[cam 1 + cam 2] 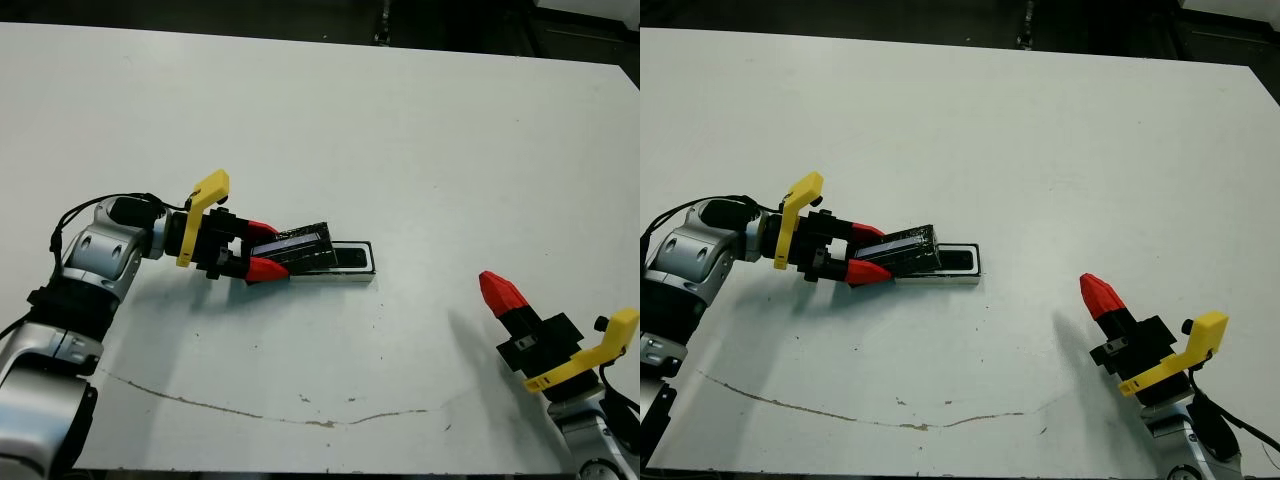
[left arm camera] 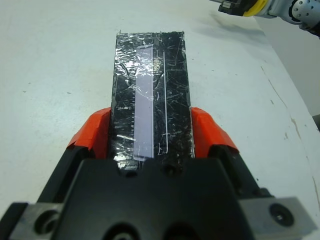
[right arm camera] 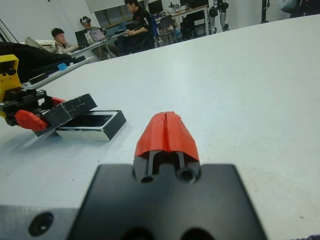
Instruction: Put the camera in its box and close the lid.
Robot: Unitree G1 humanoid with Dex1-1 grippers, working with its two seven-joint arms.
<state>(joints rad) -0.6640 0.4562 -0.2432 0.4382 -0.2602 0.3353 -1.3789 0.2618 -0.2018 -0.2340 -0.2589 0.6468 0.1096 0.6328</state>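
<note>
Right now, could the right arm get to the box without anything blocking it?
Probably yes. Bare table lies between the right gripper and the box's near end; the left gripper holds the lid over the far end.

office lab, people [image 3: 135, 20] at desks [image 3: 100, 47]

The box [image 1: 345, 262] is lying on the table [image 1: 400, 130] just left of the frame's centre. The lid [image 1: 300, 243] is resting tilted over the box's left end, leaving the right end uncovered. The left gripper [image 1: 262, 249] is reaching in from the left of the frame, its fingers sitting one on each long edge of the lid. The right gripper [image 1: 498, 290] is sitting at the lower right of the frame, well apart from the box, with bare table lying between them.
</note>
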